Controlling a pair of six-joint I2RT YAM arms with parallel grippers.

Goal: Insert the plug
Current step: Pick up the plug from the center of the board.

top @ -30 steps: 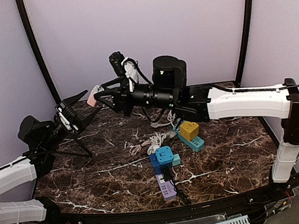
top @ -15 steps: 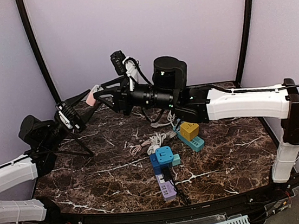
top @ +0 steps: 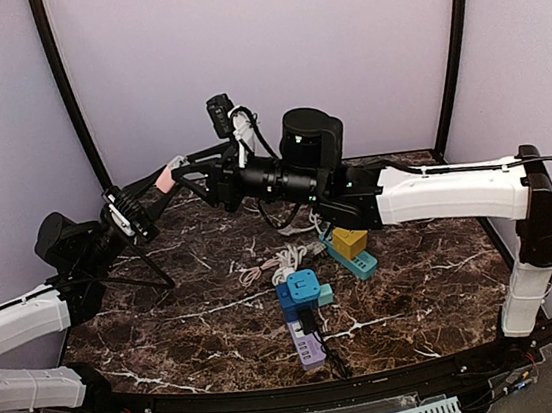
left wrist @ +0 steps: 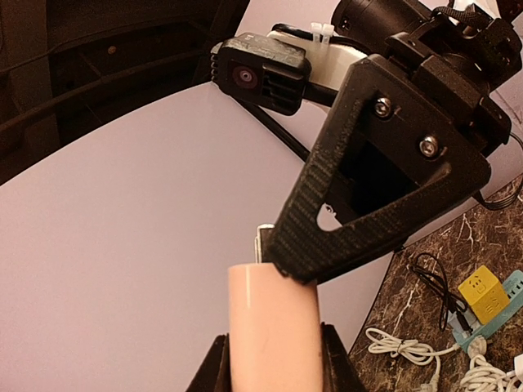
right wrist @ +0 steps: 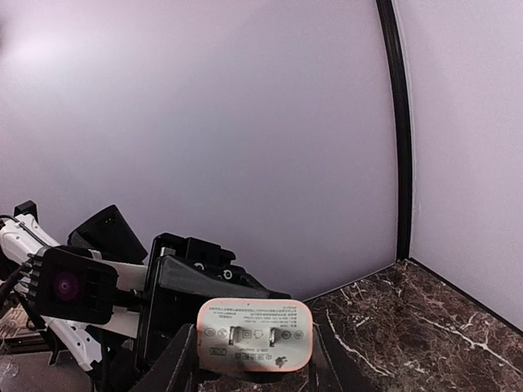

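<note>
Above dark marble worktop (top: 169, 320), rounded pink plug adapter (right wrist: 255, 333) mid-air, pinched by both right tool (right wrist: 253, 363) and left tool (left wrist: 274, 363). Handover: right should release only once left grip firm, then back away straight.

Quick tally: one pink plug (top: 164, 180), one teal power strip (top: 367, 267), one purple power strip (top: 311, 351), one yellow cube (top: 350, 241), one blue cube (top: 303, 286), one white cable bundle (top: 285, 260).

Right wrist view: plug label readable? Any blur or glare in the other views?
Right wrist: plug face sharp, prongs clear, print too small to read. Left wrist: plug cropped at the bottom edge, no glare. Top: even light, dark table, no blur.
</note>
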